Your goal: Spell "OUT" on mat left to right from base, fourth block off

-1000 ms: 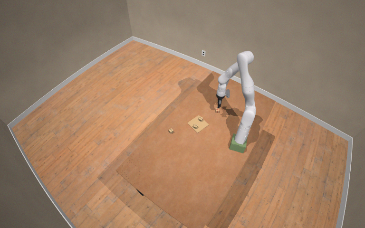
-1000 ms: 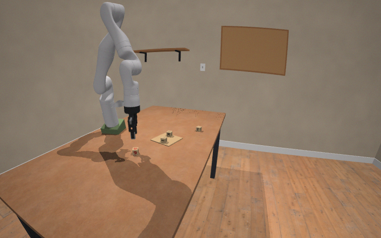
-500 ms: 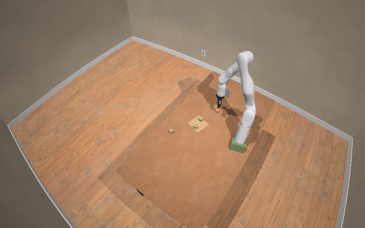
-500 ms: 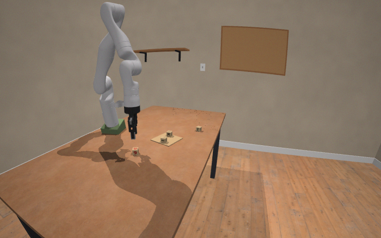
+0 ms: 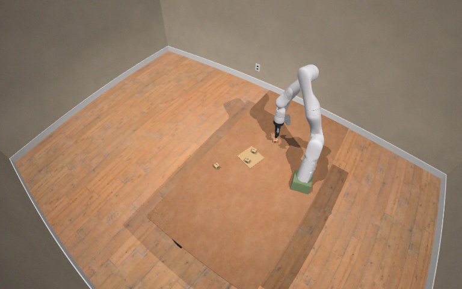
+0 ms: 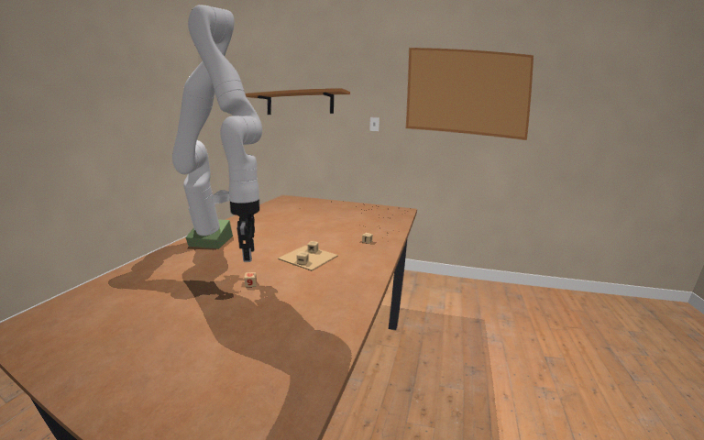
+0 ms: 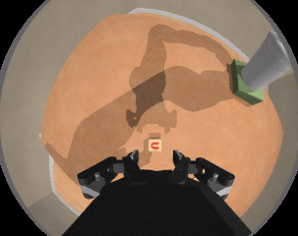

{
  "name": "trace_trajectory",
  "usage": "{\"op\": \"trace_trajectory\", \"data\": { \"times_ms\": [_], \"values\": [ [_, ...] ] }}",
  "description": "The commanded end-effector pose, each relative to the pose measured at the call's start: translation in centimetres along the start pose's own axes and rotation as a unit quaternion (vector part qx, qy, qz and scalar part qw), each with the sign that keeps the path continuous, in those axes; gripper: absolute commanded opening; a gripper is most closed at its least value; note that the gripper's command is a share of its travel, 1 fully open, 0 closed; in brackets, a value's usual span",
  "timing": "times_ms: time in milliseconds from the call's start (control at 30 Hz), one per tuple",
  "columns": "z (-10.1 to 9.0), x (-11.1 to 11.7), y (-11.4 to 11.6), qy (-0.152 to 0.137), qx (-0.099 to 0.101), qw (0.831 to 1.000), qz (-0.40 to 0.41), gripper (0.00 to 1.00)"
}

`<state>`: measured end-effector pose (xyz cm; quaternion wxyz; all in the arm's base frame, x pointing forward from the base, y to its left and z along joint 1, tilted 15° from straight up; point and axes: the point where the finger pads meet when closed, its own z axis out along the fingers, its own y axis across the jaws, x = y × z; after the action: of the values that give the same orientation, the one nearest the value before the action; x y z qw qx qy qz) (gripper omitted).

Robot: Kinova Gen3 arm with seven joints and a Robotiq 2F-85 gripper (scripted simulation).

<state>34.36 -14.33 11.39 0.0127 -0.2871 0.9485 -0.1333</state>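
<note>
A cream block with a red U on top (image 5: 275, 140) (image 6: 250, 280) (image 7: 154, 145) lies on the table off the mat. Its U looks turned on its side in the wrist view. My gripper (image 5: 275, 137) (image 6: 247, 260) (image 7: 155, 155) is partly open and empty, above this block. The tan mat (image 5: 257, 159) (image 6: 324, 258) lies flat. One block (image 5: 253, 150) (image 6: 302, 258) and another block (image 5: 247, 159) (image 6: 313, 247) sit on it with a gap between them. A fourth block (image 5: 216, 165) (image 6: 367, 237) lies off the mat, on its far side from my gripper. Letters on these three tops are too small to read surely.
The green base (image 5: 301, 184) (image 6: 209, 235) (image 7: 246, 88) of the arm stands on the brown table (image 5: 226, 207) (image 6: 143, 337) (image 7: 104, 64). The fourth block is near a long table edge. The arm's shadow covers table around the U block.
</note>
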Motion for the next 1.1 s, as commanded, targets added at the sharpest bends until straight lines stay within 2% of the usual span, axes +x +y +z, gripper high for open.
{"op": "trace_trajectory", "data": {
  "times_ms": [0,500,1067],
  "values": [
    [0.3,0.2,0.0,0.003,-0.001,1.0,0.001,0.67],
    [2.7,0.3,-0.1,0.003,-0.001,1.0,0.001,0.67],
    [4.0,0.3,-0.1,0.003,-0.001,1.0,0.001,0.67]
  ]
}}
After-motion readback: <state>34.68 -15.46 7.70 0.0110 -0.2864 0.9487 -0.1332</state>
